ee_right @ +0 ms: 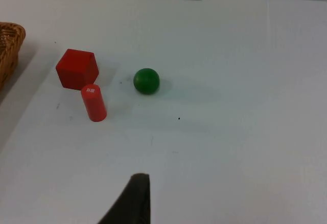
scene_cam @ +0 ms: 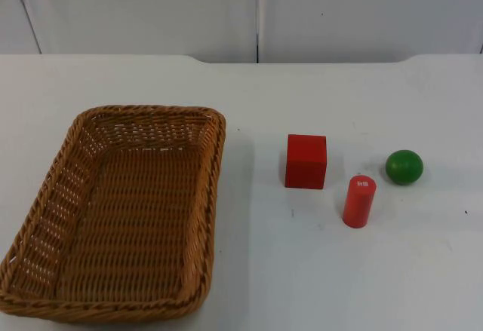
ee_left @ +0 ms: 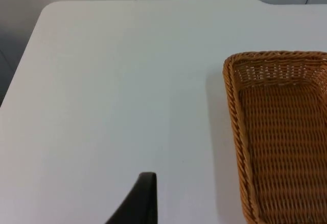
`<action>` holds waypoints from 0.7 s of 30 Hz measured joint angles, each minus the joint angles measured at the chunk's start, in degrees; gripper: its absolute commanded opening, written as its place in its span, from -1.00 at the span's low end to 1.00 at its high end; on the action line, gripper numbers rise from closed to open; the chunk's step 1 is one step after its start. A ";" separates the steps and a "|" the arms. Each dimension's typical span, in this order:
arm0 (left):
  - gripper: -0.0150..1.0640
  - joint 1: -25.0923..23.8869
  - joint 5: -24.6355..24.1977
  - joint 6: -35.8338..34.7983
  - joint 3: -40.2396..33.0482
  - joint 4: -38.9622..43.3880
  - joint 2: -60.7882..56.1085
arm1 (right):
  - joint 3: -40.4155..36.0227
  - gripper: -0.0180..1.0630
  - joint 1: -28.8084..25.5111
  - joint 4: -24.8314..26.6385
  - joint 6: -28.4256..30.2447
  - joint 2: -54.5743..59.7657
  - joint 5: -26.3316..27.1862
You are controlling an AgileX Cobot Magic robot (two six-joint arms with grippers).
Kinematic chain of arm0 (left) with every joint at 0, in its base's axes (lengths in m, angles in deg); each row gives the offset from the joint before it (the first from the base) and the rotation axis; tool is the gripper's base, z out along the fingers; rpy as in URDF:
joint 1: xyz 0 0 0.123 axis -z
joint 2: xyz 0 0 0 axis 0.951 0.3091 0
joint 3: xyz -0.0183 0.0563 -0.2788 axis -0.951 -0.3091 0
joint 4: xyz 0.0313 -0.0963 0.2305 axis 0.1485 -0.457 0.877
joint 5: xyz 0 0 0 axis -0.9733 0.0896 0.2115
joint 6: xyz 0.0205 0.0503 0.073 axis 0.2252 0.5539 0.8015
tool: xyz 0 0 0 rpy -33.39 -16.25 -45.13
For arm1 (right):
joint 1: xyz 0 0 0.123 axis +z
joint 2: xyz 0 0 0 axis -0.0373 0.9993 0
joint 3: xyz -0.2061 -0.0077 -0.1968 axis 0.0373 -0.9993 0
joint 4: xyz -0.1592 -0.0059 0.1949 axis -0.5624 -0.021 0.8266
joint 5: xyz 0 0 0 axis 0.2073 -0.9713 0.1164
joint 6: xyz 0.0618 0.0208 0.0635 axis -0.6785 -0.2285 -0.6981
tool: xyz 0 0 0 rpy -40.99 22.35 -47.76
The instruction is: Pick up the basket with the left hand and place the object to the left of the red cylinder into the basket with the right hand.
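Four things sit on the white table [scene_cam: 249,271]: a wicker basket [scene_cam: 45,210], a red cube [scene_cam: 306,161], a red cylinder [scene_cam: 359,201] and a green ball [scene_cam: 404,167]. Basket is at the left side of the top view, flat on the table, nothing inside it. Cube stands just left of the cylinder and a bit farther back, close but not touching. Cylinder is upright with a small white mark on its top face. Ball lies to the right of the cylinder, apart from it. Left claw: one black fingertip [ee_left: 140,201] hangs above bare table, beside the basket's rim [ee_left: 231,101], not touching it. Right claw: one black fingertip [ee_right: 130,201] hangs over the table, well short of the cylinder [ee_right: 93,102], cube [ee_right: 76,69] and ball [ee_right: 146,80]. Cannot tell if either claw is released or clenched. Grey wall [scene_cam: 143,10] behind the table.
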 measured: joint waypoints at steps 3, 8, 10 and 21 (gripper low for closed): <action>0.98 0.00 0.48 0.00 0.54 0.00 1.29 | 0.00 0.99 0.00 0.00 0.00 0.00 0.00; 0.98 0.00 2.28 0.00 0.68 0.00 3.88 | 0.00 0.99 0.00 -0.14 0.00 0.00 0.00; 0.98 0.00 2.69 0.00 0.78 0.00 4.52 | 0.00 0.99 0.00 -0.26 0.00 0.00 0.00; 0.98 0.00 3.98 0.00 1.03 0.00 10.33 | 0.00 0.99 0.00 -0.40 0.00 0.00 0.00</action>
